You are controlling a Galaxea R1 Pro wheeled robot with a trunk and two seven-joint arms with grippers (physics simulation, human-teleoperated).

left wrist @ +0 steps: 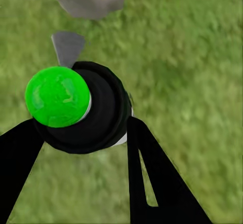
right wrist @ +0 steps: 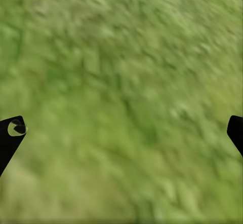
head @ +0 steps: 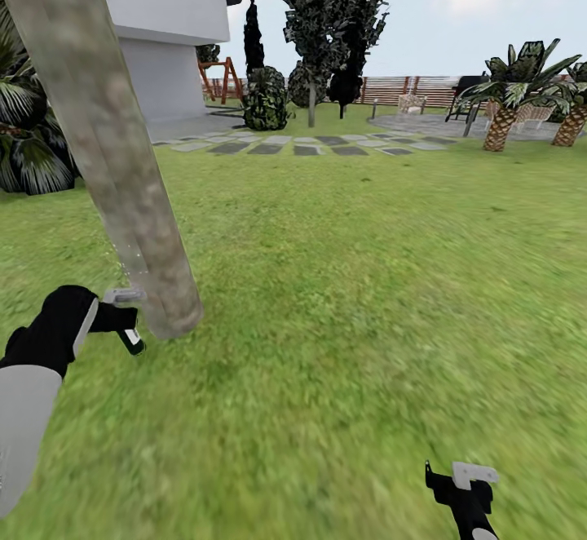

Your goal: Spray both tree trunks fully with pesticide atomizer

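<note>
Wide lawn (head: pixel 367 295) stretching to a slatted fence (head: pixel 408 87) far off. Near left, thick mottled trunk (head: pixel 106 148) leaning across, base planted in the grass. Far centre, a second tree (head: pixel 326 10) with dark jagged foliage. Left pincer (head: pixel 122 320) clamped round the atomizer (left wrist: pixel 91 107), just beside the trunk's base, with faint specks against the bark there. Bright green round end (left wrist: pixel 58 96) on the bottle in the wrist view. Right pincer (head: pixel 463 483) low at near right, fingertips (right wrist: pixel 12 133) spread wide over bare grass.
</note>
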